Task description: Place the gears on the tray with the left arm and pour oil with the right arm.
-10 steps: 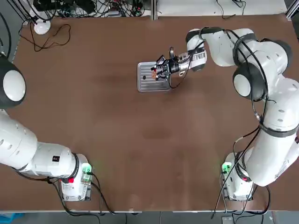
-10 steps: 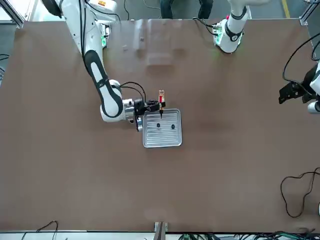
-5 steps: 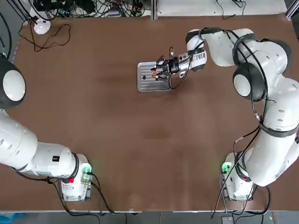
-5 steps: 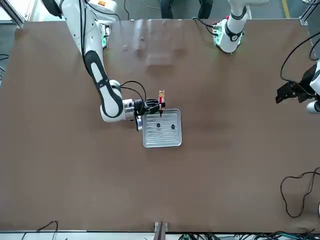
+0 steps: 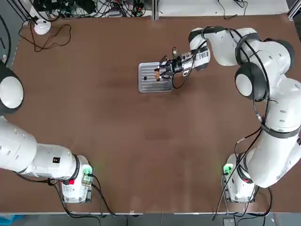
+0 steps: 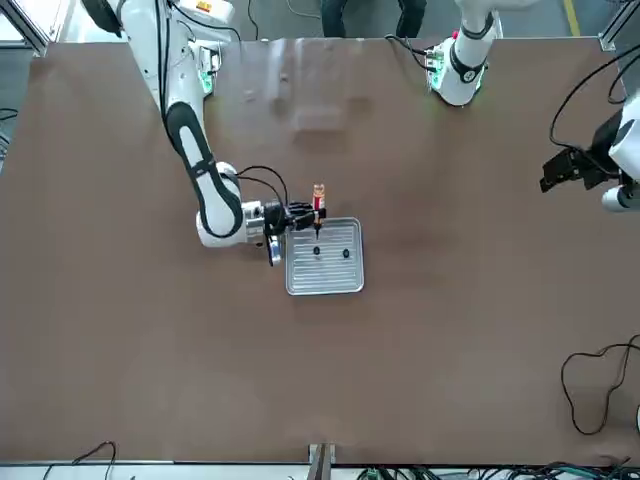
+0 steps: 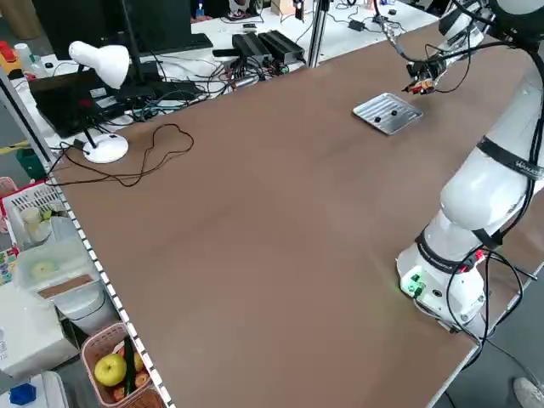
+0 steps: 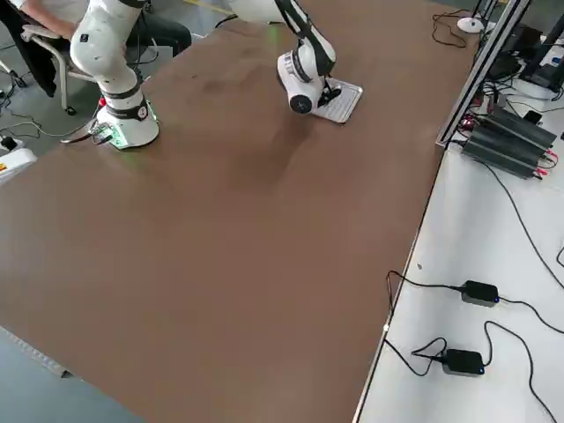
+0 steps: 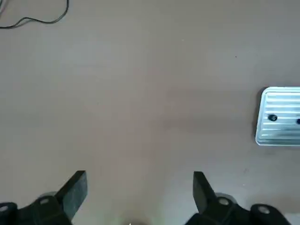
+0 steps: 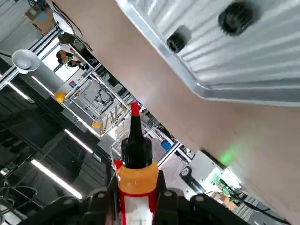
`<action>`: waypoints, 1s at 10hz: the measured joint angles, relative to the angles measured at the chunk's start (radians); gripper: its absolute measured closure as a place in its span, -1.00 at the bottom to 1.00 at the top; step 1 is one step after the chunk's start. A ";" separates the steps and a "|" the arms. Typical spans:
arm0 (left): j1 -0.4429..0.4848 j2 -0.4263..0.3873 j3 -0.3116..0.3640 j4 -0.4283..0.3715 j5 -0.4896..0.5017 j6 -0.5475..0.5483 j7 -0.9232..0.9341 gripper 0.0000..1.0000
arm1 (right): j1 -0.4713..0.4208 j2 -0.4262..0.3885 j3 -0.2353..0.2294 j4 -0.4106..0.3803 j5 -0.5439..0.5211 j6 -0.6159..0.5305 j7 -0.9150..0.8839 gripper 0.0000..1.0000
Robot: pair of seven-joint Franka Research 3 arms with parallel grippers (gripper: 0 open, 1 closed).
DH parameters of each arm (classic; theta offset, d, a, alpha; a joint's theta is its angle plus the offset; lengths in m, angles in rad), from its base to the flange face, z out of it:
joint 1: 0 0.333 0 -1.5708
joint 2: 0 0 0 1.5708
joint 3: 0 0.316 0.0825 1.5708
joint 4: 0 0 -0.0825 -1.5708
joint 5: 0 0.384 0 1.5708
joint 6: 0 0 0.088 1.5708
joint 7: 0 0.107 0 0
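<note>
Gripping the oil point(image 10: 136, 174) bottle, the right gripper point(image 5: 164, 71) reaches in level beside the tray point(image 5: 145, 84), at the tray's edge on the robot's right. Its fingers point(image 10: 101, 199) are pinched on the bottle's red body; in the right wrist view the dark cap and red tip stick out beyond the fingers. In the front view the bottle point(image 6: 318, 203) hangs tilted over the tray's near-robot edge with its dark tip aimed down at the ribbed surface.

The tray point(image 6: 324, 281) lies flat on the brown table point(image 5: 117, 141), in the far half, somewhat right of centre in the top view. Both gears point(image 6: 331, 252) sit on the tray, apart from each other, in the half nearer the robot; the right wrist view shows them as two toothed dark discs point(image 10: 236, 17) resting on the ridges. The bottle tip is over the gear nearer the right arm point(image 5: 263, 94); whether oil is coming out I cannot tell.

The left arm point(image 5: 19, 146) is pulled back to the table's left side, well apart from the tray. The left gripper point(image 9: 136, 192) has its fingers point(image 9: 75, 187) spread wide, empty, over bare table; the tray shows far off at the edge of its wrist view.
</note>
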 joint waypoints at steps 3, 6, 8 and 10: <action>0.003 0.000 0.000 -0.003 0.000 0.000 0.000 -0.99 | -0.120 -0.055 -0.005 0.017 -0.247 -0.010 -0.022 0.38; 0.000 0.000 0.000 -0.004 0.000 0.000 0.000 -0.99 | -0.219 -0.122 -0.008 0.001 -0.454 -0.015 -0.175 0.38; -0.002 0.000 0.000 -0.004 0.000 0.000 0.000 -0.99 | -0.306 -0.138 -0.010 -0.008 -0.559 -0.103 -0.356 0.38; -0.005 0.000 -0.001 -0.004 0.000 0.000 -0.006 -0.99 | -0.405 -0.155 -0.011 -0.015 -0.600 -0.187 -0.567 0.38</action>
